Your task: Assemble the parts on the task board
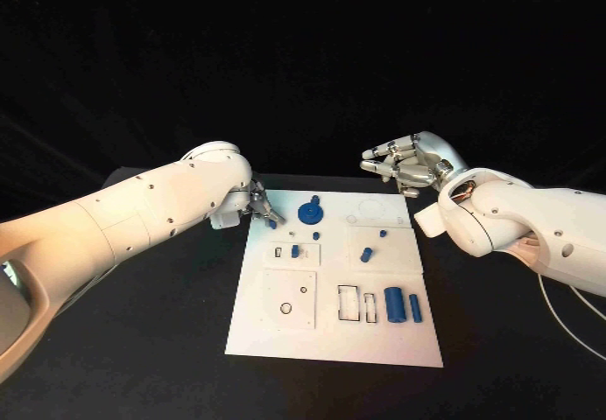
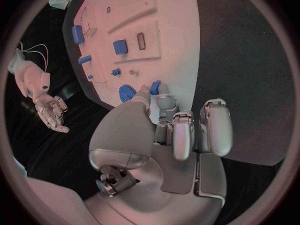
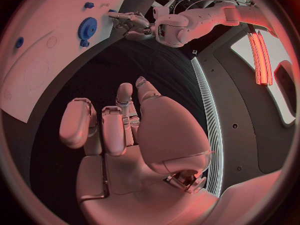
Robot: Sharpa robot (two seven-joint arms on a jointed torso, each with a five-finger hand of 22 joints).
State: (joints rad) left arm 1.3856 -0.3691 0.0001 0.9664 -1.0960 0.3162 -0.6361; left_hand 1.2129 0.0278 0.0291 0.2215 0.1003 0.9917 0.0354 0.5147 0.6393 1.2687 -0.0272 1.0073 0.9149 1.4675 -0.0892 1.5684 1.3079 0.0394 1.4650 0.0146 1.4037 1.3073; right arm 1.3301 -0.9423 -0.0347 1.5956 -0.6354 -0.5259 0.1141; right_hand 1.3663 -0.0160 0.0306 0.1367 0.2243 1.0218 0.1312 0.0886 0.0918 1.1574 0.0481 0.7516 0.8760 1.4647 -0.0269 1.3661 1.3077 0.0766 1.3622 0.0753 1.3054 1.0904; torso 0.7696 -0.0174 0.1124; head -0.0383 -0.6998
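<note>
Your task board (image 1: 331,337) lies in the middle of the black table (image 1: 151,350), long side running away from the robot.

Left hand (image 1: 257,208) sits at the board's far-left corner. In the left wrist view (image 2: 164,116) you see thumb and a fingertip closing on a small blue peg (image 2: 155,87), still resting on the board near its edge; the other fingers (image 2: 215,127) are curled loosely alongside. In the head view the same peg (image 1: 271,223) shows as a short blue piece at the fingertips, just inside the board's left edge.

Right hand (image 1: 406,164) hovers beyond the board's far-right corner, over the table, well apart from any part. Its fingers are close together and curled, holding nothing; the right wrist view (image 3: 125,120) confirms an empty palm.

Parts you can log on the board:
- blue gear (image 1: 311,212) near the far edge, just beside the small peg; also seen at (image 2: 127,92) and (image 3: 87,29)
- small blue block (image 1: 296,251) in the left-middle panel
- tilted blue pin (image 1: 366,255) in the right-middle panel
- large blue cylinder (image 1: 395,304) and a slimmer blue bar (image 1: 414,305) lying side by side near the right edge, nearer the robot

Empty outlined recesses (image 1: 348,301) sit just left of the cylinder
</note>
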